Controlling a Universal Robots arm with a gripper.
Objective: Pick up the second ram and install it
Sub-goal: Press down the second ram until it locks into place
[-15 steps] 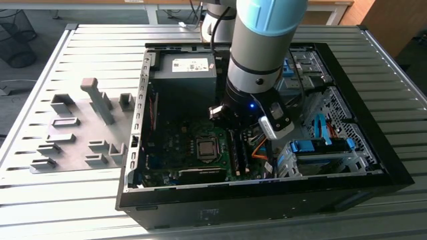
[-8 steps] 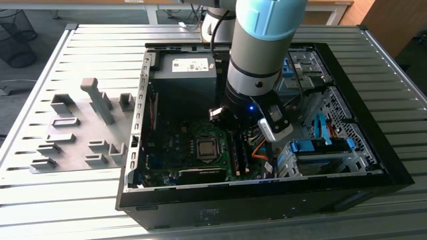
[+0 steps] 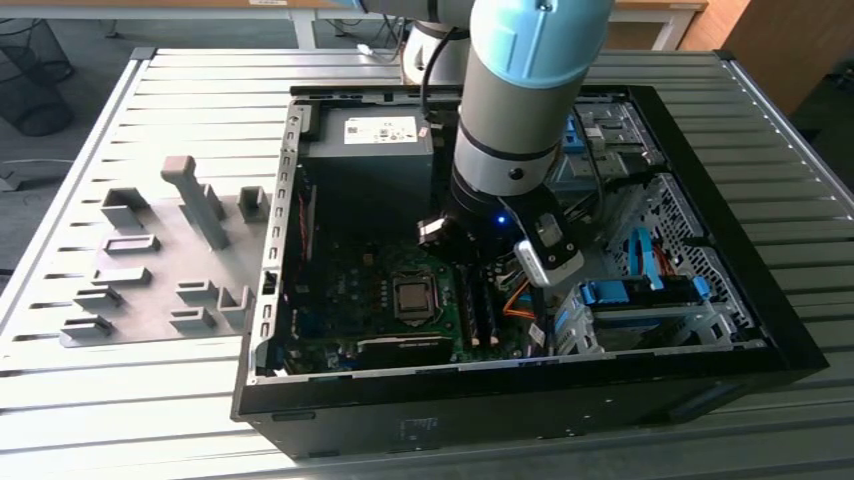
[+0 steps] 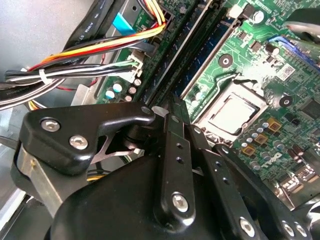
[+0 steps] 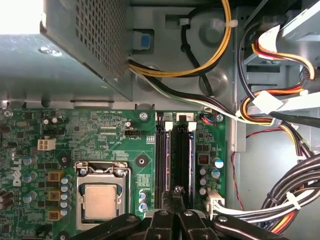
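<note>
Gripper (image 5: 175, 196) down over the slots (image 5: 165, 155), fingers (image 5: 161, 220) drawn together

You have the tips at the lower centre of the first wrist view, right above what looks like the ram (image 5: 176, 165) standing edge-on in its slot; they are shut with nothing between them, and I cannot tell whether they touch it. Watch for a skewed stick: uneven pressure could leave one end proud or strain the board (image 5: 100, 145). The cables (image 5: 280, 200) at lower right lie near the linkage and could snag. The exterior view gives you the arm (image 3: 514, 130) inside the case (image 3: 534, 410), while the second wrist view shows the slot line running to upper right
</note>
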